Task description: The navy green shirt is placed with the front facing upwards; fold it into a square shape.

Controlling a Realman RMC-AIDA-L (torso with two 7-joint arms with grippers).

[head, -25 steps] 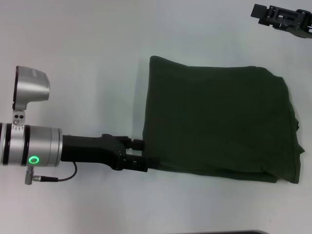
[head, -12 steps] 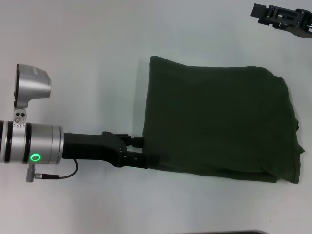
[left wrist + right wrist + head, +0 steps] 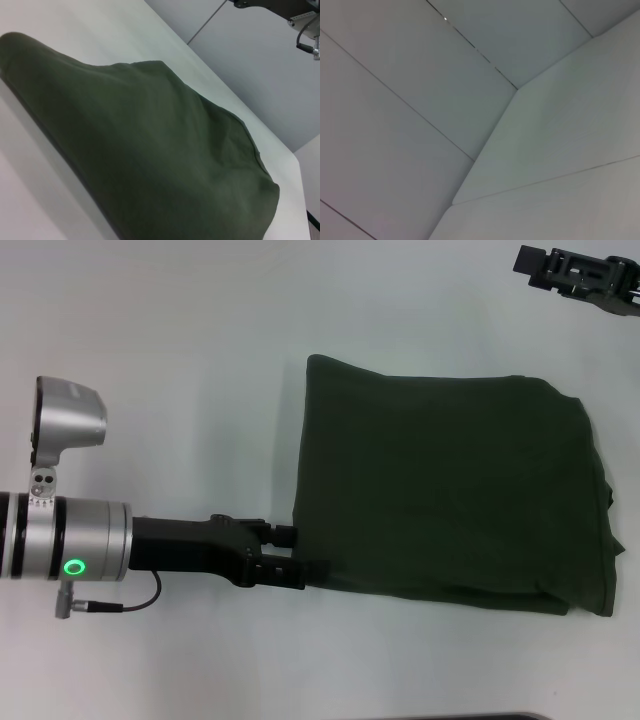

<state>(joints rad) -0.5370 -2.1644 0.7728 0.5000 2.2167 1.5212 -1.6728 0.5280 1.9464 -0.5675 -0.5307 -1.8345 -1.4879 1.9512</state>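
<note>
The navy green shirt (image 3: pixel 450 495) lies folded into a rough rectangle on the white table, with plain green cloth facing up and no print showing. My left gripper (image 3: pixel 292 555) sits low on the table at the shirt's near left corner, open, one finger on each side of the corner's edge. In the left wrist view the shirt (image 3: pixel 150 150) fills the frame as a low green mound seen from its edge. My right gripper (image 3: pixel 530 265) is parked at the far right corner of the head view, away from the shirt.
The white table (image 3: pixel 180 360) is bare to the left of and beyond the shirt. The shirt's right edge bulges unevenly with stacked layers (image 3: pixel 605 540). The right wrist view shows only the table surface and grey wall panels.
My left gripper has stayed essentially still at the shirt's near left corner. The shirt and the right arm have not moved.
</note>
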